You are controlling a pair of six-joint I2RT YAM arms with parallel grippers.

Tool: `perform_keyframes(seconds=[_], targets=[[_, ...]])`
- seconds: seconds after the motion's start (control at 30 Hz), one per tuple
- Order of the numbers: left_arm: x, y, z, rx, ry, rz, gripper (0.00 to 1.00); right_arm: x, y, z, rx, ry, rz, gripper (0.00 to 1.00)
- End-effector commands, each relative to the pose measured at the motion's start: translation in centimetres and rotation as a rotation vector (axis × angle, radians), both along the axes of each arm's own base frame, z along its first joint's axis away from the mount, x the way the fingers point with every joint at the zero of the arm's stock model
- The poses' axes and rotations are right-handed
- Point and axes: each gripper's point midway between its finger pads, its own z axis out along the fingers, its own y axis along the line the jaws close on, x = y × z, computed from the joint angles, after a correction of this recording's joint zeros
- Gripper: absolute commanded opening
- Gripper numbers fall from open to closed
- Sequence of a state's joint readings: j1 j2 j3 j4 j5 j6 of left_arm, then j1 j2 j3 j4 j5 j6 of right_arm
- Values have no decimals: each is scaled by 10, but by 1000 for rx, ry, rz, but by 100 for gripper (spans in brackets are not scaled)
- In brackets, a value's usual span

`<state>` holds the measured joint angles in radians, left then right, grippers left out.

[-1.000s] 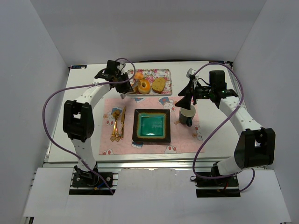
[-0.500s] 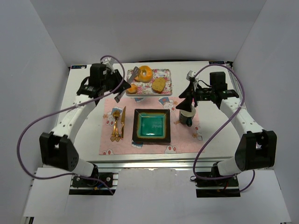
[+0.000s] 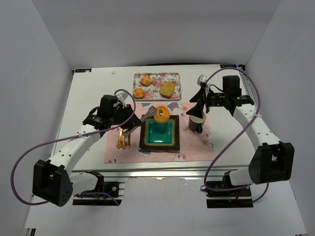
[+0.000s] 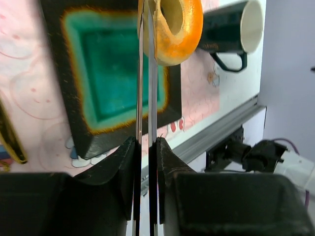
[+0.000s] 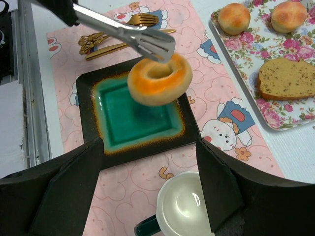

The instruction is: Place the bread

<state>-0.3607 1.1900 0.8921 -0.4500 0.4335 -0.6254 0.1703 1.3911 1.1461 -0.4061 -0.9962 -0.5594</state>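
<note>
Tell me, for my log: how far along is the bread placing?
Done: nothing on the green square plate yet. In hand: left gripper, jaws shut on metal tongs, holds the orange-brown ring bread above it. Left: lower it; the tan oval slice waits on the floral tray.

A white desk (image 3: 93, 98) carries a pink cartoon placemat (image 3: 189, 147) at the middle of the overhead view. On the placemat sits a square plate (image 3: 160, 136), dark-rimmed with a teal centre. Gold cutlery (image 5: 98, 38) lies just to its left and a dark mug (image 4: 224, 34) to its right. Metal tongs (image 5: 128, 34) reach over the plate. Above, a floral tray (image 3: 156, 83) holds two small round buns (image 3: 145, 80) (image 3: 139, 93).
</note>
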Motion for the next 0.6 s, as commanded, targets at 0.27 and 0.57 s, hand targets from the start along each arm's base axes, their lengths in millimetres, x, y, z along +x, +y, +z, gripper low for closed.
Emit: perform_keyframes(seconds=[0.27, 0.57], targets=[[-25, -35, -16, 14, 10, -110, 18, 0, -3, 14, -3, -43, -5, 80], [-22, -41, -18, 37, 1, -112, 45, -2, -2, 13, 4, -38, 3, 80]])
